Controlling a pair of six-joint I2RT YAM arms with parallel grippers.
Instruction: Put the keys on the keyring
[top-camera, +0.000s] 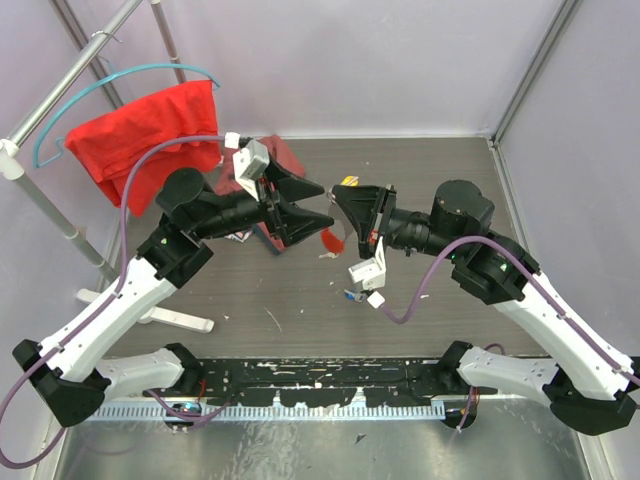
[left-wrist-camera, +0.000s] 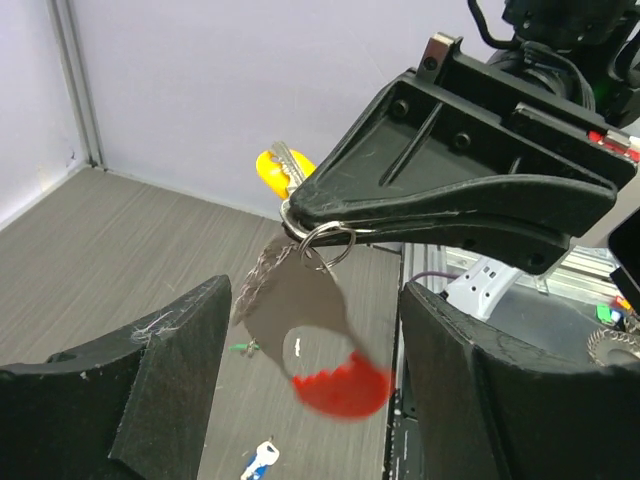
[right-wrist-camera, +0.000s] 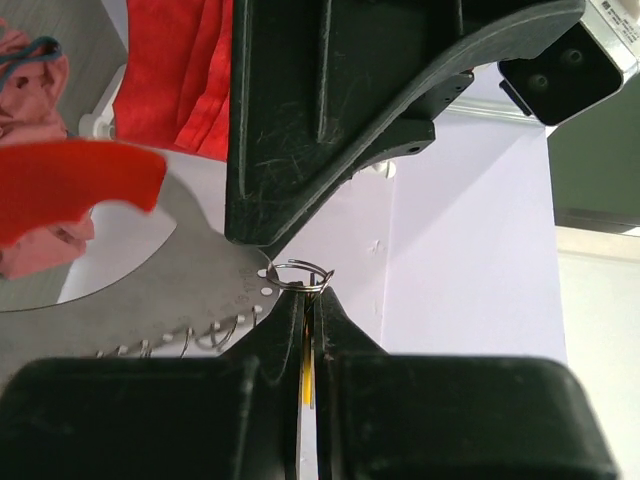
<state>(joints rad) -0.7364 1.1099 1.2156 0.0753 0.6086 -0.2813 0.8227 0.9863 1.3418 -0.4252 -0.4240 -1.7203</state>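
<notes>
**Your right gripper (right-wrist-camera: 305, 305) pinches the keyring (left-wrist-camera: 300, 300)**

Nearest you, a blue-headed key (left-wrist-camera: 260, 460) lies on the table (top-camera: 250, 300). Over the table's middle, your right gripper's fingers are pressed together on the keyring, its red-tipped tag (left-wrist-camera: 340, 388) dangling. A yellow-headed key (left-wrist-camera: 270, 168) pokes out beside those fingertips. Your left gripper (top-camera: 322, 206) faces it, fingers spread wide, gripping nothing. Far back left, a red cloth (top-camera: 150, 135) hangs on a hanger (top-camera: 120, 80).
</notes>
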